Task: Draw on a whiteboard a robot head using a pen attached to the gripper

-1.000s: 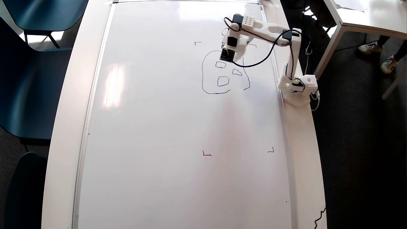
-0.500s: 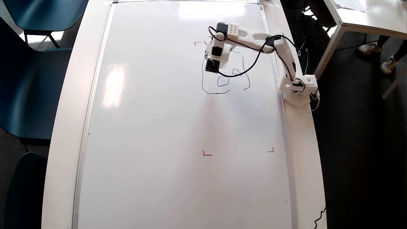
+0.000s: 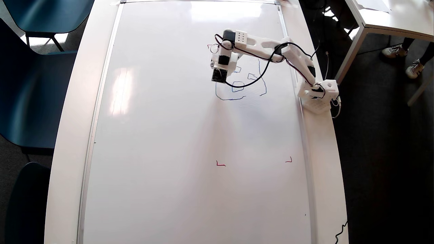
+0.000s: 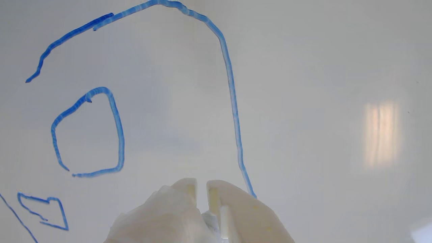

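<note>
Pincer (image 3: 217,69) has swung across the drawing over the last second: from above the upper middle of the robot head (image 3: 239,86), out to its left-hand outline in the overhead view. Arm now reaches further across the whiteboard (image 3: 169,152), elbow more extended.

Wrist view: pincer (image 4: 201,187) tips nearly together, only a thin slit between them. A pale sliver shows low in the slit; possibly the pen, but I cannot tell, so whether it is clamped on the marker stays uncertain. Pen tip itself not visible in either view.

Robot head (image 4: 229,84) lies ahead of and beside the pincer: long blue side stroke runs down to just beside the right fingertip, the rounded box sits off to its left, a smaller box lower left near the frame edge.

Outline gaps: in the overhead view the bottom line stops short of the right-hand stroke. In the wrist view two strokes of the bottom line itself overlap without joining cleanly.

Judgement: no new ink is visible from this sweep. The move to the side edge suggests either retouching that stroke or starting an ear there. Head mostly drawn; ear and closing strokes appear outstanding.

Red corner mark (image 3: 211,45) sits just beyond the wrist.
</note>
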Available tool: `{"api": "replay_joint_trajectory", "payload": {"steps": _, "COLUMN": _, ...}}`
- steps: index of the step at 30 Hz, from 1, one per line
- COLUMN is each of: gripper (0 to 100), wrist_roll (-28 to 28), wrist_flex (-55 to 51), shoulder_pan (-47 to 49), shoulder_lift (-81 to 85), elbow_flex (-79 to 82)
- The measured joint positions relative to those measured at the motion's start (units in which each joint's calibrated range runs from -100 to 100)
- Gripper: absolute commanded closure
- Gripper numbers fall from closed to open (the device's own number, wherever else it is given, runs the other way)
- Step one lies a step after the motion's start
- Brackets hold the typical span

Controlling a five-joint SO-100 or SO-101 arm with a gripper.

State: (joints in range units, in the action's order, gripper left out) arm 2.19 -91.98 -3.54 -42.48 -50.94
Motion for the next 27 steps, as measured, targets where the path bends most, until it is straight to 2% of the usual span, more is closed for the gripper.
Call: {"api": "replay_joint_trajectory", "payload": {"steps": 27, "gripper": 99, "wrist_roll": 0.0, "wrist_flex": 0.0, "shoulder_pan": 1.66, "shoulder_lift": -7.45, "elbow_flex": -4.75}}
